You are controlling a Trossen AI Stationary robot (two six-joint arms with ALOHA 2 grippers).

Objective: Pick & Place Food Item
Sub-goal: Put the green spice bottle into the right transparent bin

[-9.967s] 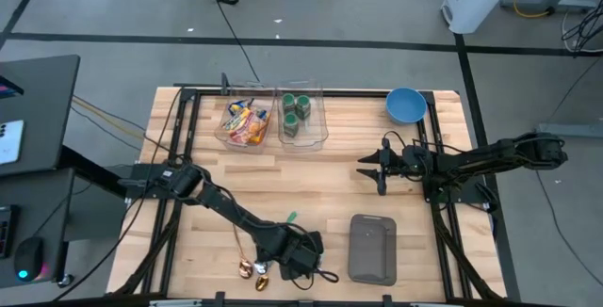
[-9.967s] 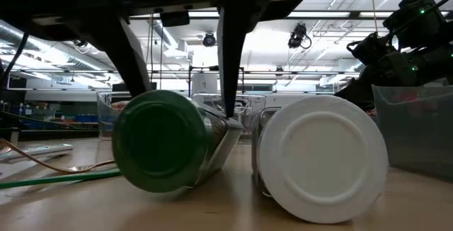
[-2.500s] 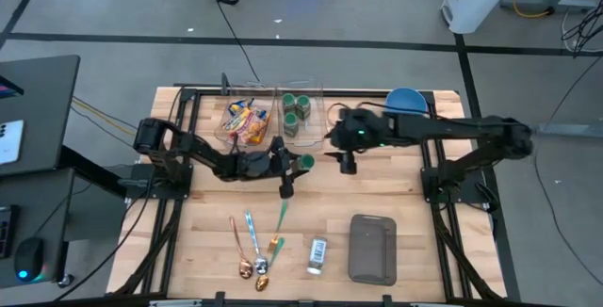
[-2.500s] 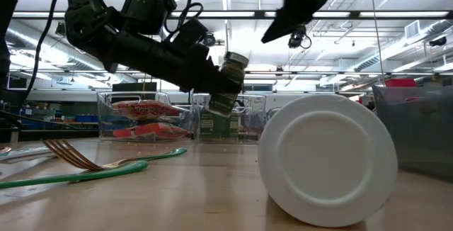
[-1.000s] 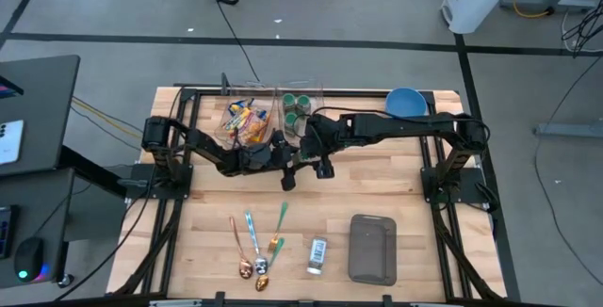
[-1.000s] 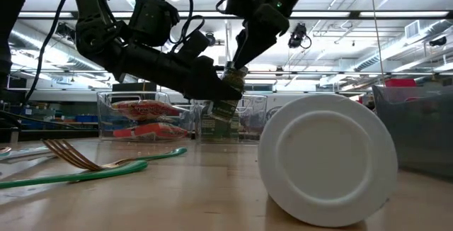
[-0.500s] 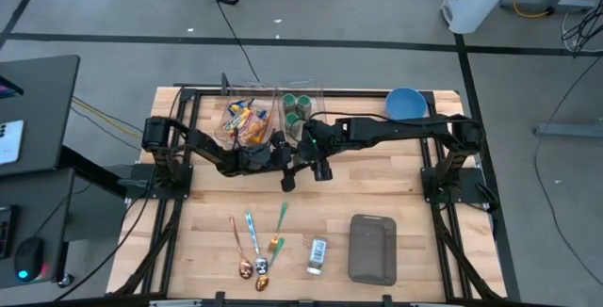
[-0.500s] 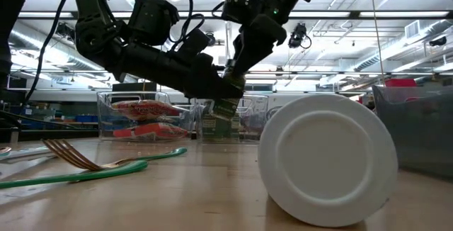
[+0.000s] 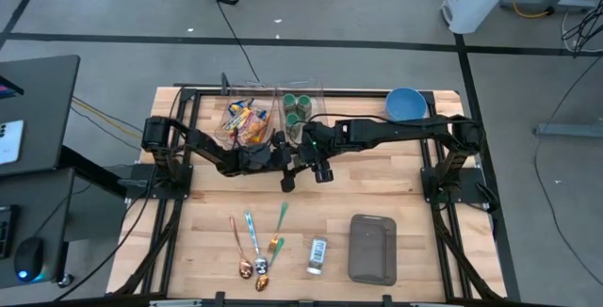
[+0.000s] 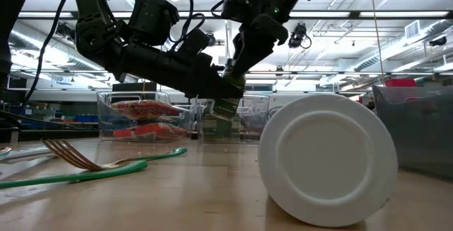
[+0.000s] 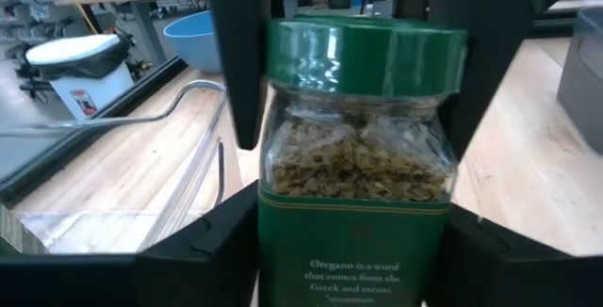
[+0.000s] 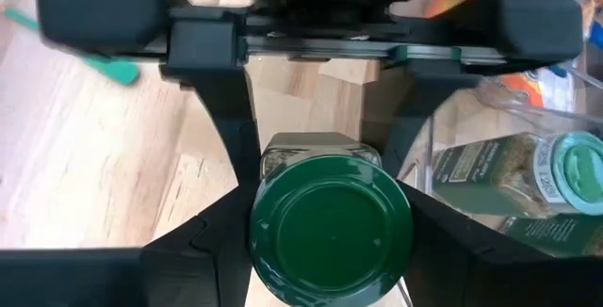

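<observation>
The oregano jar is held above the table, just in front of the clear bins, clasped around its body by the left gripper. Its green lid is pinched between the fingers of the right gripper. Cutlery lies on the table's near side, close together.

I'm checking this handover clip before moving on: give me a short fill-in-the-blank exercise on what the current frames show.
1. The oregano jar has a lid coloured ____.
2. The jar is gripped by the left gripper and the ____ gripper.
3. The bowl at the table's far edge is coloured ____.
4. On the table beside the grey bin, the spoons lie near a small ____.

Missing words: green; right; blue; bottle
</observation>
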